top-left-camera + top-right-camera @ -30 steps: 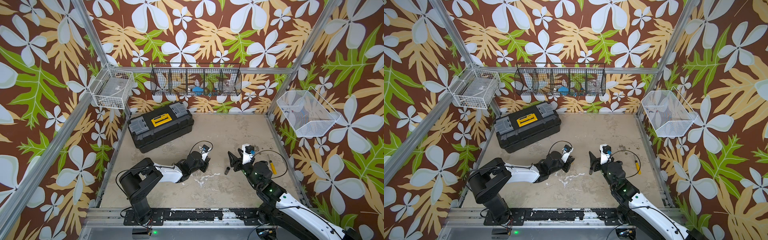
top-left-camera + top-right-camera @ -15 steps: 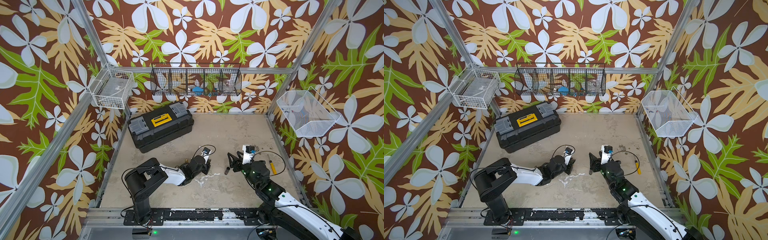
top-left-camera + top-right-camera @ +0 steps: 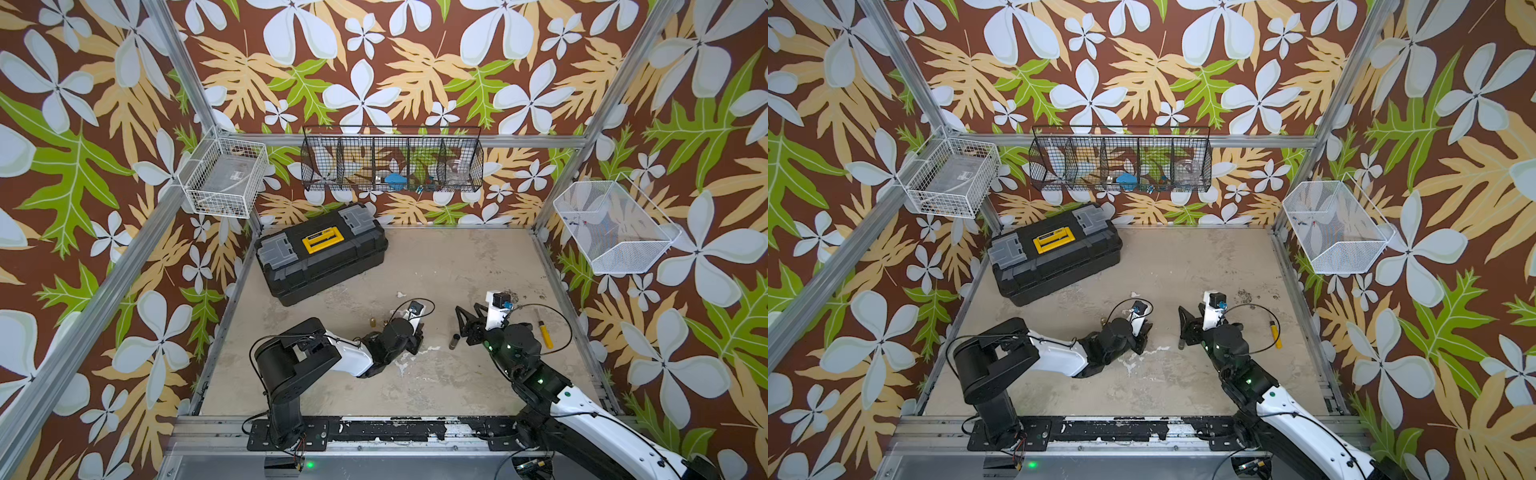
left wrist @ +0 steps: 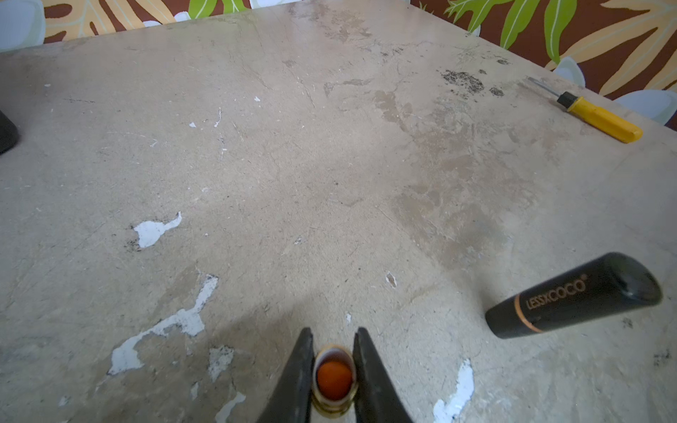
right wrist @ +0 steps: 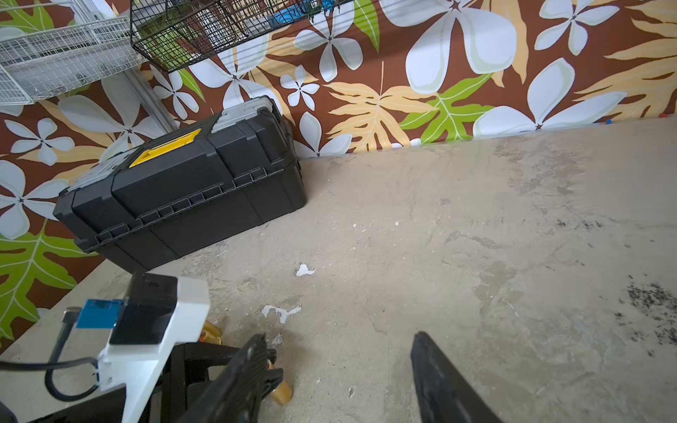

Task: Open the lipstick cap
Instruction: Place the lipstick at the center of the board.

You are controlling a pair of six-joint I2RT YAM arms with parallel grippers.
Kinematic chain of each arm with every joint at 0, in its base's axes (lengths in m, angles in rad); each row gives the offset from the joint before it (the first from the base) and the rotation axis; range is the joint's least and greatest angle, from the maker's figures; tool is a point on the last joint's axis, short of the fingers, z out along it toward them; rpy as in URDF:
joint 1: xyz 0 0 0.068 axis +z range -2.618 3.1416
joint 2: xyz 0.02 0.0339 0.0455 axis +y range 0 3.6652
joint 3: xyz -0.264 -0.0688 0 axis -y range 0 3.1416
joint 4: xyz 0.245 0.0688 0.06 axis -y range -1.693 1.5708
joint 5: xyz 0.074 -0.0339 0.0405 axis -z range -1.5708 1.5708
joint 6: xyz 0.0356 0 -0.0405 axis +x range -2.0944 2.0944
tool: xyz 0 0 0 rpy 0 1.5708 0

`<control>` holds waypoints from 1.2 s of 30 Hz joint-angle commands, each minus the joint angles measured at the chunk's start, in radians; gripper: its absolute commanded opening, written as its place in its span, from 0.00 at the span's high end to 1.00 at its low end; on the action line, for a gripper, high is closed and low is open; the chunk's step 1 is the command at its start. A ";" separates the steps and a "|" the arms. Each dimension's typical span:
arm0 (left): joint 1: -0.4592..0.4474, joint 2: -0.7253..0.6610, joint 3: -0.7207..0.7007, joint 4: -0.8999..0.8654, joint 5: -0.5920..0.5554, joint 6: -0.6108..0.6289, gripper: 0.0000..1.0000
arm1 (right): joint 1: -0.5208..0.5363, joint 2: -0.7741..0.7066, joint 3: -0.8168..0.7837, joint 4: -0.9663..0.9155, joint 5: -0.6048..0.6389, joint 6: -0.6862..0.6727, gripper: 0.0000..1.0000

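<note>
**Since the cap is off, I count the job all but done**

When I look through the left wrist camera, I see the left pincer [image 4: 334, 331] closed narrow on the lipstick body [image 4: 334, 379]. It is a gold tube, and its orange stick shows bare at the open end. That tells me the main step is complete, because cap and body are two separate pieces.

A little further out, the black cap [image 4: 573, 295] sits on the tabletop [image 4: 329, 164], apart from the left pincer and off to one side of it. It looks to be standing on end, though I cannot be sure from these angles. In a top view the cap [image 3: 453, 341] is just beside the right pincer, with nothing gripping it.

The right pincer [image 5: 339, 366] has its jaws spread wide and nothing between them.

I judge that only tidying is left, such as setting the body down or backing the arms away.

Beyond that, a yellow screwdriver [image 4: 600, 117] lies near the tabletop's edge. The black toolbox [image 3: 320, 253] sits at the far wall, well apart from the work.
</note>
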 commanded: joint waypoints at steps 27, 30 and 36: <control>-0.013 -0.006 -0.021 0.038 -0.017 0.001 0.59 | -0.001 0.001 -0.011 0.028 -0.009 -0.010 0.34; -0.012 -0.023 -0.022 0.029 -0.005 0.003 0.55 | 0.000 0.013 0.002 0.009 -0.020 -0.010 0.34; -0.013 -0.097 -0.055 0.026 0.001 0.009 0.45 | -0.007 0.102 0.087 -0.112 -0.077 -0.005 0.34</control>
